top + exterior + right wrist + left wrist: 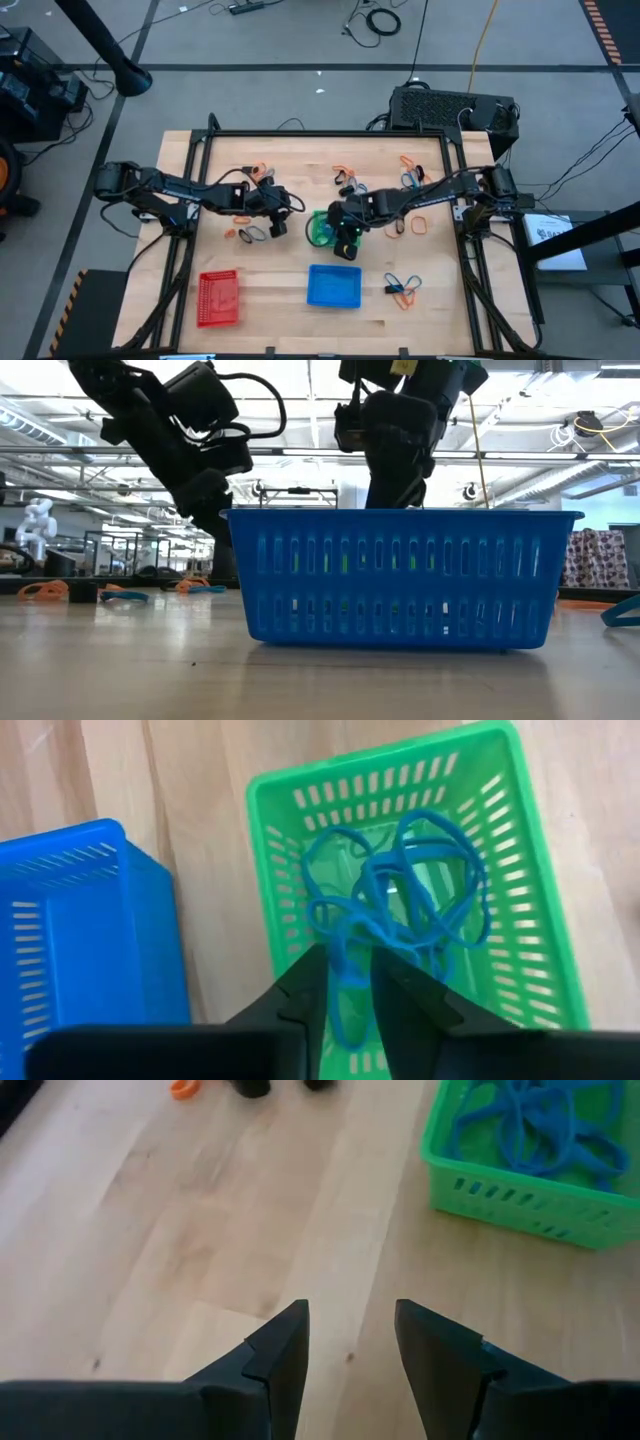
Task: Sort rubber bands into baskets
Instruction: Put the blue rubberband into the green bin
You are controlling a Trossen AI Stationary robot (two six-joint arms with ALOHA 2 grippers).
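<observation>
The green basket (320,232) stands mid-table with several blue rubber bands (400,880) tangled on its floor. My right gripper (345,235) hangs over its near end, open by a narrow gap (348,960); one blue loop (343,1000) shows in that gap, lying in the basket. My left gripper (278,222) is just left of the green basket (530,1190), open (350,1325) over bare wood and holding nothing. The blue basket (334,286) and the red basket (218,298) stand nearer the near edge. In the low view the blue basket (400,580) hides both grippers' fingertips.
Loose bands lie scattered: orange ones near the far side (262,166) (343,170) (405,160), one right of the right gripper (420,225), dark ones left of the left gripper (250,233), and a mixed cluster (403,287) right of the blue basket. A black frame rims the table.
</observation>
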